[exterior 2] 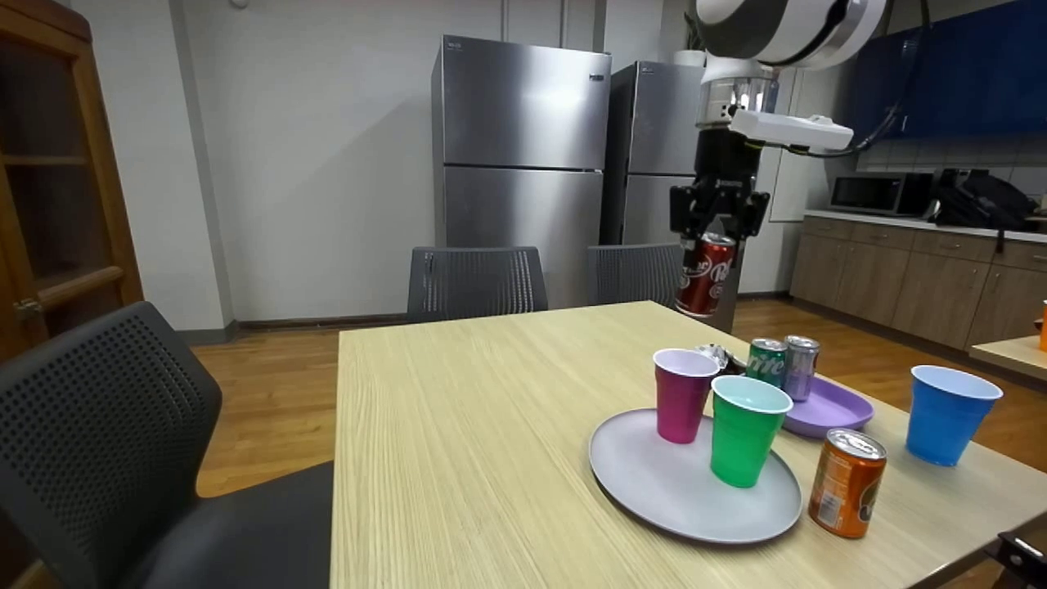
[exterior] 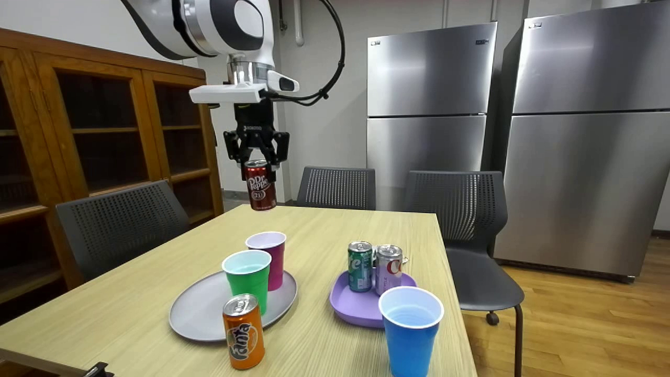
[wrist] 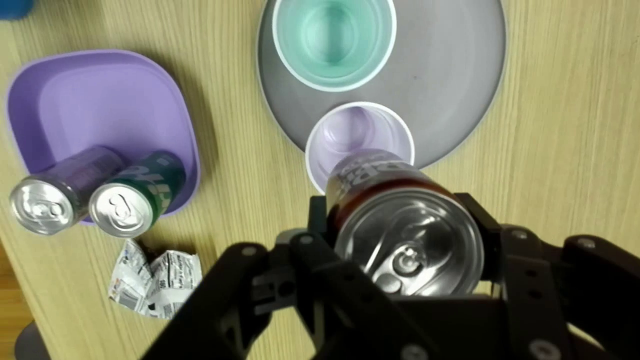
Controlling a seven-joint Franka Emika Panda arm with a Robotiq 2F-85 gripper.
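- We see the Robotiq gripper [exterior: 258, 173], jaws parted partway, clamping a Dr Pepper can [exterior: 261, 192].
- We find that can aloft, higher than the gray plate [exterior: 201, 309].
- We see a Fanta can [exterior: 243, 335] beside that plate.

Arm [exterior: 226, 25] aloft, 2 fingers [wrist: 318, 217] gripping.

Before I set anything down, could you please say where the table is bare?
In an exterior view, the widest patch lies between the gray plate and left edge of the table; a narrower strip separates plate and purple tray. Crowded: around Sprite can, purple can and wrapper. The gripper holds the Dr Pepper can aloft.
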